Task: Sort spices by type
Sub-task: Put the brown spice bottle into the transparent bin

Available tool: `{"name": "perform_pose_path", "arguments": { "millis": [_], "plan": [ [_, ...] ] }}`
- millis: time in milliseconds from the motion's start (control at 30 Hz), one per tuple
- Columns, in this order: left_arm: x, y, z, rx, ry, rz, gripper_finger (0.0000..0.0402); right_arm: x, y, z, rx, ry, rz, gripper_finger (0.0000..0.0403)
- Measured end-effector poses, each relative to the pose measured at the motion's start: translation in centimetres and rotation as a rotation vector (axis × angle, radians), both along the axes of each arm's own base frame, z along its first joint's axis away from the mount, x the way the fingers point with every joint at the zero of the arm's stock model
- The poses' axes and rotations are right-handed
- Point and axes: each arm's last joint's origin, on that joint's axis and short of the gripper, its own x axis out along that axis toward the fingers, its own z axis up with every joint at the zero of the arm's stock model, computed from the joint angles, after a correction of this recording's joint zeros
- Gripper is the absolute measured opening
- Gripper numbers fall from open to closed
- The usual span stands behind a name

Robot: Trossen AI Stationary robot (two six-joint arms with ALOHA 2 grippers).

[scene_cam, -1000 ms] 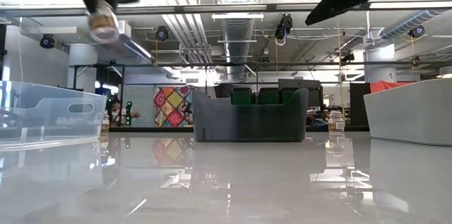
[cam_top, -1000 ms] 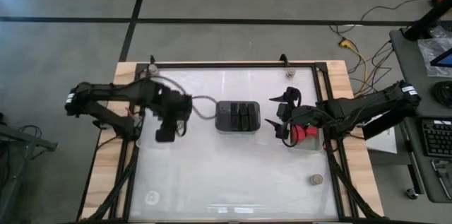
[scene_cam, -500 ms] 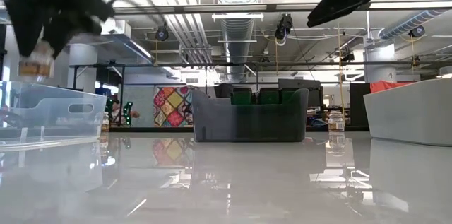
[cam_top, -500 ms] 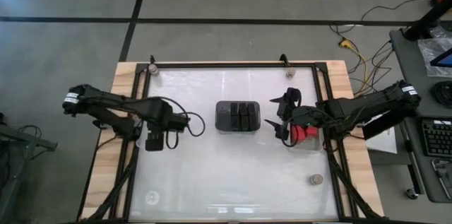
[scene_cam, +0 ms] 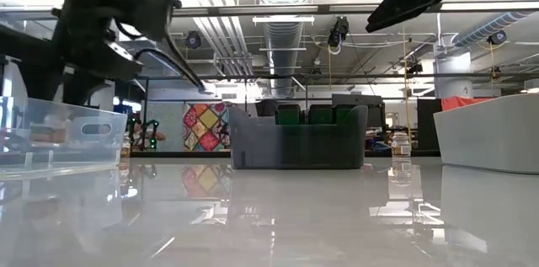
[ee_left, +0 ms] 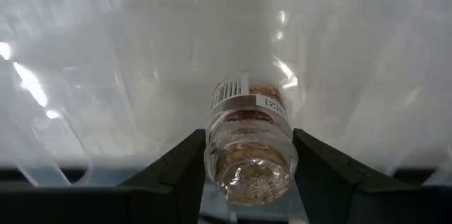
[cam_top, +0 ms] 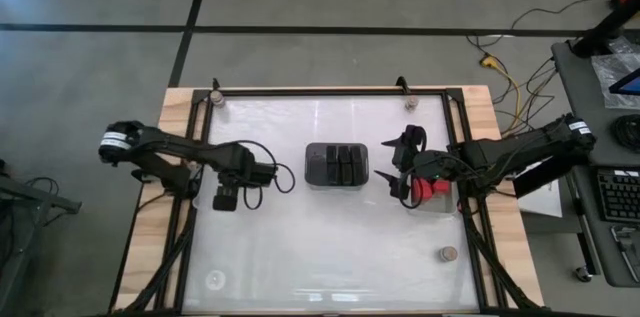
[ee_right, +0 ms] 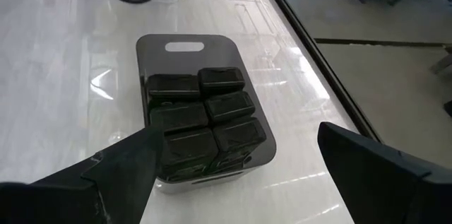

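The left hand [ee_left: 248, 181] grips a tan-topped jar [ee_left: 248, 146] — apparently inside the clear tray [scene_cam: 59, 136] at the desk's left. The right hand [cam_top: 398, 169] hangs wide open, holding nothing, beside the dark tray [ee_right: 205, 111] of black blocks [ee_right: 227, 105].

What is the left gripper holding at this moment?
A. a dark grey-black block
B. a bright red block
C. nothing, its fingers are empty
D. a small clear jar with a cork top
D: in the left wrist view, the left gripper has its two dark fingers closed on the sides of a small clear jar with a cork top and a barcode label.
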Motion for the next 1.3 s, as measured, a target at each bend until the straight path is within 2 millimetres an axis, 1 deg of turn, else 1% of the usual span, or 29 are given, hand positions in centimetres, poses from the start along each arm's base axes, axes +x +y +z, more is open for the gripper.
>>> {"name": "perform_pose_path", "arguments": {
  "millis": [133,233,467,667,800,1033,1300],
  "plan": [
    [1.0,0.4,-0.8,-0.001,-0.041,-0.013,0.0165,0.0,0.0,0.0,0.007,-0.007,-0.004,0.0366],
    [1.2,0.8,-1.2,-0.001,-0.015,0.007,0.0165,0.0,0.0,0.0,0.015,-0.01,-0.009,0.0366],
    [0.7,1.3,-1.3,-0.002,-0.008,0.028,0.0165,0.0,0.0,0.0,0.019,-0.007,-0.004,0.0366],
    [-0.3,2.0,-2.4,-0.019,-0.002,0.099,0.0165,0.0,0.0,-0.1,0.018,-0.004,-0.004,0.0366],
    [-0.8,2.0,-2.6,-0.026,-0.026,0.109,0.0165,0.0,0.0,-0.1,0.018,-0.004,-0.004,0.0366],
    [-0.8,2.0,-2.2,-0.016,-0.077,0.106,0.0182,0.0,0.0,-0.1,0.018,-0.004,-0.004,0.0366],
    [-0.8,2.0,-2.2,-0.018,-0.08,0.103,0.0187,0.0,0.0,-0.1,0.018,-0.004,-0.003,0.0366]
  ]
}}
